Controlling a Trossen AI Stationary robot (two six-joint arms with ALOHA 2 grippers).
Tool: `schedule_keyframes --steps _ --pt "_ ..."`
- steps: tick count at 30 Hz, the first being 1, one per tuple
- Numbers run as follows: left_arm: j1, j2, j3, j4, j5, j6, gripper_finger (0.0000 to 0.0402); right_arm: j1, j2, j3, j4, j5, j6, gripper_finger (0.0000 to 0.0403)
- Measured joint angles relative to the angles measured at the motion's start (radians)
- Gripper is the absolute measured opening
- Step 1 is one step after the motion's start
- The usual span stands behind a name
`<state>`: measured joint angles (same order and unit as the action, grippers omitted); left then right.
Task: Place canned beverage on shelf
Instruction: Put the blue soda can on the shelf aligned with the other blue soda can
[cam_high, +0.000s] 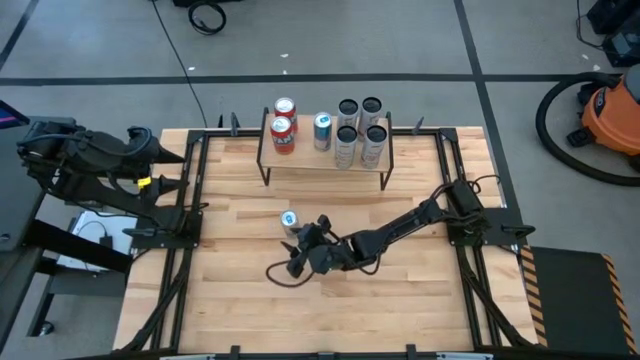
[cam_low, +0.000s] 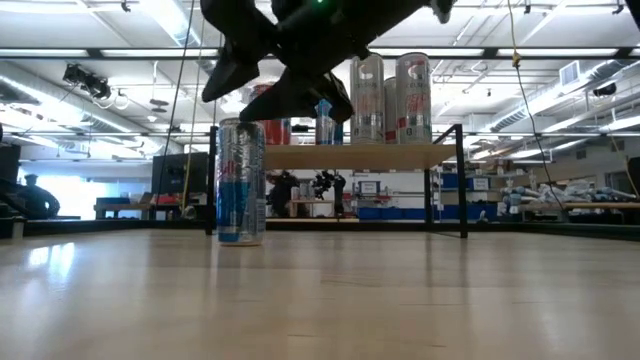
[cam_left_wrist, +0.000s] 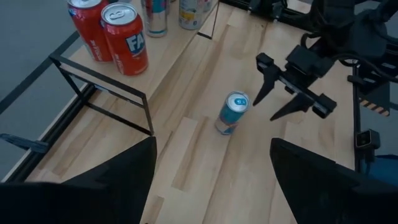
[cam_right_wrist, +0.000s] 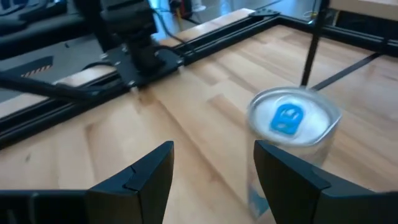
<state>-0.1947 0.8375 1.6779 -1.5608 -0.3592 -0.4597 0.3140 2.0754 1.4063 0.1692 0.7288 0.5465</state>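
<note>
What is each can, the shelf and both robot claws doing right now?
Slim blue-and-silver can: upright on the table, not held, in front of the shelf.
Light wooden shelf with black legs: standing, carrying seven cans.
Two red cans: upright on shelf.
Right gripper: open, above the table beside the blue can.
Left gripper: open, waiting at the table's left edge.

Light butcher-block wooden table (cam_high: 250, 300), framed by black metal rails. Carried at its far edge: low rack with pale wooden board top and thin black legs (cam_high: 300, 158). Held on the board: two red cans (cam_high: 283, 127), one blue-and-silver can (cam_high: 322, 131), four silver cans (cam_high: 359, 131). Standing upright on the tabletop: one slim silver-and-blue can with blue tab (cam_high: 290, 221).
</note>
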Motion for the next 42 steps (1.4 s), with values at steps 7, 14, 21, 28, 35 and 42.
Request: schedule_keyframes --steps 7,14,21,28,35,42 --pt "0.000 0.000 0.000 0.000 0.000 0.000 0.0315 -0.022 0.000 0.000 -0.039 0.002 0.049 0.0230" --pt "0.000 0.000 0.000 0.000 0.000 0.001 0.0315 -0.021 0.000 0.000 -0.077 0.028 0.087 0.0230" --pt "0.000 0.000 0.000 0.000 0.000 0.001 0.0315 -0.022 0.000 0.000 -0.178 0.065 0.164 0.0230" --pt "0.000 0.009 0.000 -0.001 0.000 0.000 0.0315 -0.024 0.000 0.000 -0.212 0.120 0.145 0.0230" --pt "0.000 0.034 -0.072 0.003 0.000 0.002 0.0315 -0.024 0.000 0.000 -0.257 0.168 0.166 0.0230" --pt "0.000 0.033 -0.263 0.027 0.004 0.001 0.0315 -0.028 0.000 0.000 -0.285 0.173 0.195 0.0230"
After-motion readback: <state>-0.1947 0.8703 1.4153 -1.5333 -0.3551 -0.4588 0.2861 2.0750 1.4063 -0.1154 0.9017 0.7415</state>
